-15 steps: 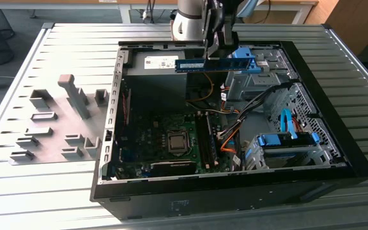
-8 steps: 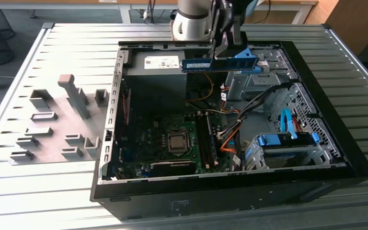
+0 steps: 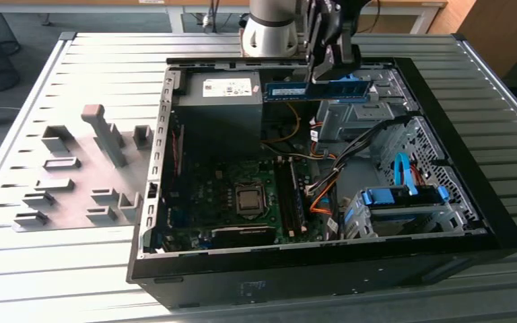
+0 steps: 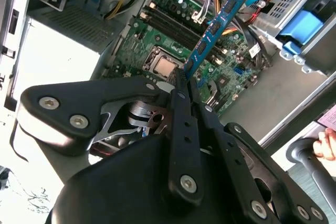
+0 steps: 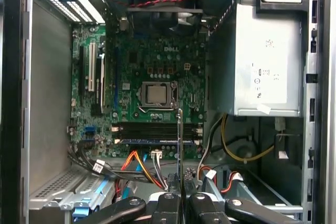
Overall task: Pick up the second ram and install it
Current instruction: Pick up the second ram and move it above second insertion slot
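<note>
At the fingertips: the gripper is clamped on the second ram, its two fingers pressed against the flat faces of the stick.
Risk in the grip: the hold looks to be near the middle, but a free end could still swing or tilt if it is pushed, and the stick would then meet a slot crooked.
Stick against gripper: in the second wrist view the blue board runs out well past the fingertips. In the first wrist view it shows edge-on as a thin line rising from between the fingers.
Height: in the exterior view the second ram hangs level in the air above the far end of the open case, touching nothing else.
Cables: an orange and white bundle lies just beside the memory slots. A low or skewed approach could snag it.
Slots: long and black, beside the processor socket. A bluish strip lies along one of them, possibly a stick already seated, though I cannot tell for sure.
Risk at the slots: a slight misalignment would jam the board's edge on the slot wall.
Farther off: grey holder blocks stand on the tabletop, well apart from the gripper.
</note>
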{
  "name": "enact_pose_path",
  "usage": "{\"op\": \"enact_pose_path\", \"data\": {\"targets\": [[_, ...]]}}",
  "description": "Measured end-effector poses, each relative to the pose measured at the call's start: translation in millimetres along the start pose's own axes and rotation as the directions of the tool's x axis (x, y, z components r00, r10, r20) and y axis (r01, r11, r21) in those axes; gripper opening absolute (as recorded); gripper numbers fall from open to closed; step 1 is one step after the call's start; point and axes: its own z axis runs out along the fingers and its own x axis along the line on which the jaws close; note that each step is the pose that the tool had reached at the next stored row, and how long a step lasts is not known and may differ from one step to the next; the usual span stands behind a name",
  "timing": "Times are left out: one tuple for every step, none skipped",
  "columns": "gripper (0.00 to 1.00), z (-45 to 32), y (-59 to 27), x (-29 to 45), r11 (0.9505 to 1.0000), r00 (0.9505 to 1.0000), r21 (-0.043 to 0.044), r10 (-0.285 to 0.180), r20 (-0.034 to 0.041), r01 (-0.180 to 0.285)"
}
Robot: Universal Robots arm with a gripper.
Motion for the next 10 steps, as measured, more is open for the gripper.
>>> {"op": "enact_pose_path", "data": {"targets": [[0.14,0.0,-1.5,0.0,1.0,1.0,0.0,0.0,-0.0001,0.0],[0.14,0.0,-3.0,0.0,1.0,1.0,0.0,0.0,0.0,0.0],[0.14,0.0,-4.6,0.0,1.0,1.0,0.0,0.0,0.0,0.0],[0.14,0.0,-6.3,0.0,1.0,1.0,0.0,0.0,0.0,0.0],[0.14,0.0,-8.0,0.0,1.0,1.0,0.0,0.0,0.0,0.0],[0.14,-0.1,-9.6,0.0,1.0,1.0,0.0,0.0,-0.0001,0.0],[0.14,-0.1,-11.7,0.0,1.0,1.0,0.0,0.0,-0.0001,0.0],[0.14,-0.1,-14.5,0.0,1.0,1.0,0.0,0.0,-0.0001,0.0],[0.14,-0.1,-17.1,0.0,1.0,1.0,0.0,0.0,0.0,0.0],[0.14,-0.2,-19.6,0.0,1.0,1.0,0.0,0.0,-0.0001,0.0]]}}
